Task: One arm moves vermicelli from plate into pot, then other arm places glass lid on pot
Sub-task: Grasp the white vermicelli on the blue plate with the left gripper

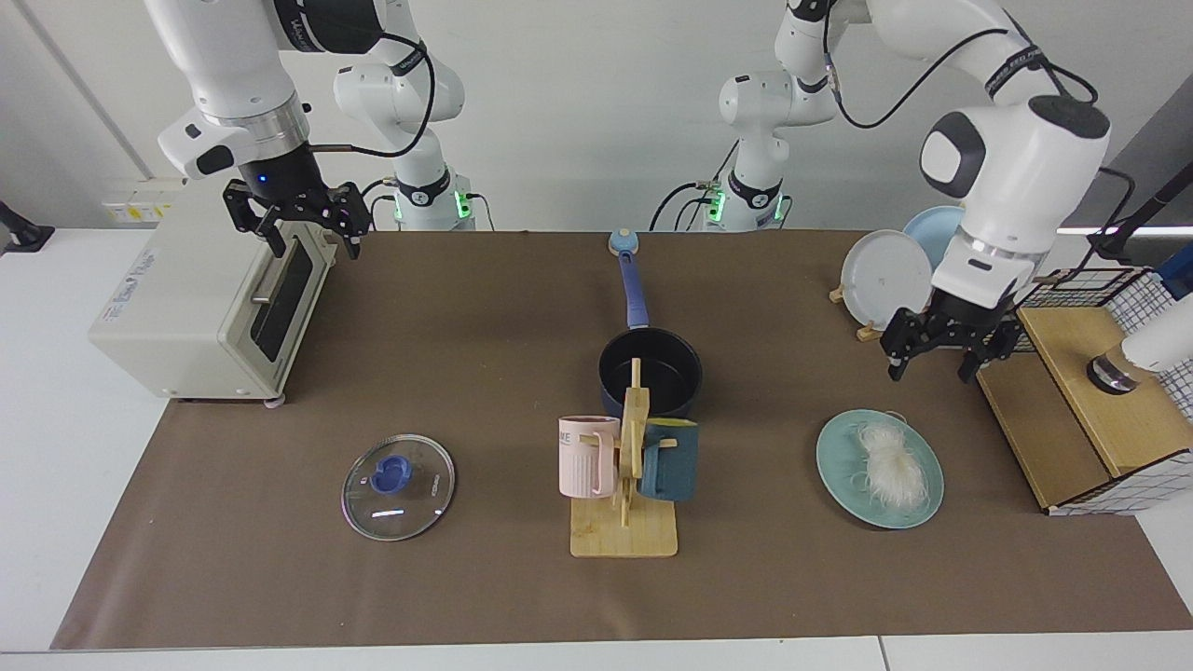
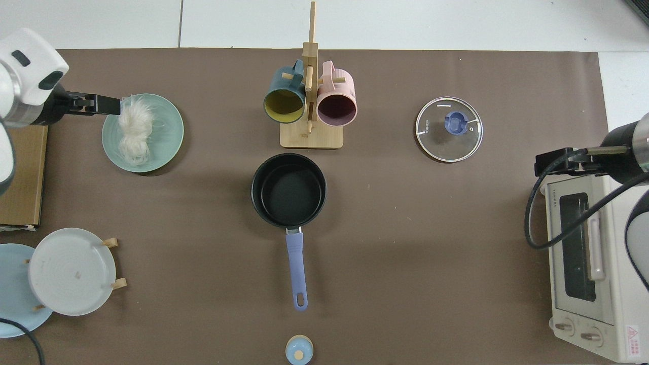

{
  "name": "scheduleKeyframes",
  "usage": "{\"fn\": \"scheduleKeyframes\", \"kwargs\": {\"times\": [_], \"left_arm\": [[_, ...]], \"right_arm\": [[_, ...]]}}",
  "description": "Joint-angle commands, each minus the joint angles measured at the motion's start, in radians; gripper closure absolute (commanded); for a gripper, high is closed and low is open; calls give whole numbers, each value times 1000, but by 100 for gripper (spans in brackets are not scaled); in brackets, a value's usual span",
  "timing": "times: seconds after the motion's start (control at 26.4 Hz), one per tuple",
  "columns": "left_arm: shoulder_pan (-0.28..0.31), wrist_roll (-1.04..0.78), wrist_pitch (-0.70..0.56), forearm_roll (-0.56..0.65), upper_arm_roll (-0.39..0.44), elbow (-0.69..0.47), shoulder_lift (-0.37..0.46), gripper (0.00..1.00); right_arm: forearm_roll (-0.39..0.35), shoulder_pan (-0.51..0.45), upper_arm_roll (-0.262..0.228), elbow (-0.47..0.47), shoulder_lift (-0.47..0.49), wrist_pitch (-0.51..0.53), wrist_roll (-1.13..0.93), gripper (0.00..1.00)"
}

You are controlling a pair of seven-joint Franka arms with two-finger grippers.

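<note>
1. We see the left gripper (image 1: 943, 362), fingers spread wide and holding nothing, above the round pale teal-green plate (image 1: 839, 466) carrying the white tangle of vermicelli (image 1: 890, 466).
2. We see the right gripper (image 1: 308, 233), also spread wide, waiting over the cream toaster oven (image 1: 186, 308).
3. The navy saucepan (image 1: 650, 373) sits mid-table; the clear glass lid (image 1: 398, 486) lies well apart.

vermicelli (image 1: 890, 463): white, translucent
plate (image 1: 839, 466): pale teal-green, plain
pot (image 1: 650, 373): dark navy, black inside, blue handle
glass lid (image 1: 398, 486): clear, blue knob
tabletop (image 1: 466, 308): brown covering
mugs: pink (image 1: 587, 457), dark teal (image 1: 671, 461)
</note>
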Motion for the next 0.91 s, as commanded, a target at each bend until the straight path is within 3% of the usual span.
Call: {"fn": "scheduleKeyframes", "kwargs": {"times": [0.0,0.3,0.42,0.87], "left_arm": [[13,29,105,55,8,56,134,0],[23,0,166,92,11,78,283,0],[45,-14,169,80,11,71,287,0],[39,-158,232,74,6,20,306,0]], "right_arm": [[14,-20,9,2,-3,-5,-27,0],[13,-20,9,2,-4,-5,-27,0],[13,-20,9,2,-3,-5,-26,0],[13,-20,9,2,-3,-5,-26,0]]}}
